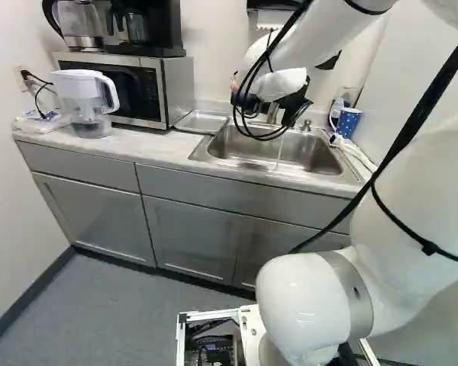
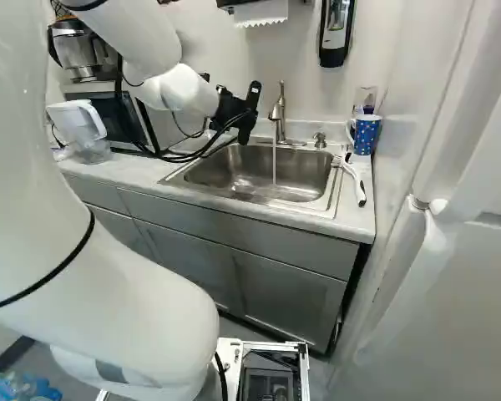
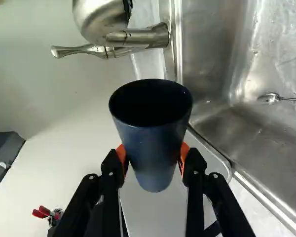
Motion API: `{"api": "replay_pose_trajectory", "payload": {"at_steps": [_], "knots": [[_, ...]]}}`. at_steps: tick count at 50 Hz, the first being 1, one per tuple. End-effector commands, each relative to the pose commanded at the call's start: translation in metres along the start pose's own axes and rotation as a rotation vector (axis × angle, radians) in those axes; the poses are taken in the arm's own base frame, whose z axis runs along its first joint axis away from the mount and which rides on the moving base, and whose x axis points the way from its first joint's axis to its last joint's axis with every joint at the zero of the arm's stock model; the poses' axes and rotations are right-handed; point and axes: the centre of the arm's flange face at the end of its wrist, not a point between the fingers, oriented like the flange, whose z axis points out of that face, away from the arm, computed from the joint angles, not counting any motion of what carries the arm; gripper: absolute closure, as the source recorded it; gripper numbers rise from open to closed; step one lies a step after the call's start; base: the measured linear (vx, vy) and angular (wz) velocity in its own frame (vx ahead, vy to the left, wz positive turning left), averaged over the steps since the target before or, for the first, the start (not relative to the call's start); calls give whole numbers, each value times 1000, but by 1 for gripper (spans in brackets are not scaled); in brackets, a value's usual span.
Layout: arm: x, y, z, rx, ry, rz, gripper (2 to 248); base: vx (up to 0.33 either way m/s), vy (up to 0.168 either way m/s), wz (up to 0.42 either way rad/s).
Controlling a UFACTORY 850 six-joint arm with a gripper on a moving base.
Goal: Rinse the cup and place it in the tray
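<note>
While water [image 2: 274, 163] runs, the gripper [image 3: 152, 149] holds the cup [image 3: 153, 133]

Where the arm [image 2: 142, 38] reaches across the counter [image 2: 117, 167], it brings the gripper in from the side, probably to keep its bulk clear of the splash. The sink [image 2: 225, 171] lies below and beside the gripper, well placed to catch any spill. Near the gripper, on the side away from the water, sits the tray [image 1: 202, 122], so setting down should need only a short move. Just ahead of the gripper stands the faucet [image 2: 280, 109], which suggests that rinsing is the step in hand. The cup is clamped from two sides by the orange pads [image 3: 120, 154], low on its body, leaving its mouth free to fill and drain; its exact tilt cannot be told. The water seems to fall beyond the gripper, so a small shift towards it looks due.
</note>
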Motion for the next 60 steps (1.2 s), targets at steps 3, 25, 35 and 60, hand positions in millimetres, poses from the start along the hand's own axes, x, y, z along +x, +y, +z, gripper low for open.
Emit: {"api": "replay_pose_trajectory", "payload": {"at_steps": [3, 25, 35, 60], "knots": [[0, 0, 0, 0, 0, 0, 129, 0, 0, 0], [0, 0, 0, 0, 0, -158, 129, 0, 0, 0], [0, 0, 0, 0, 0, -263, 129, 0, 0, 0], [0, 0, 0, 0, 0, -526, 129, 0, 0, 0]]}}
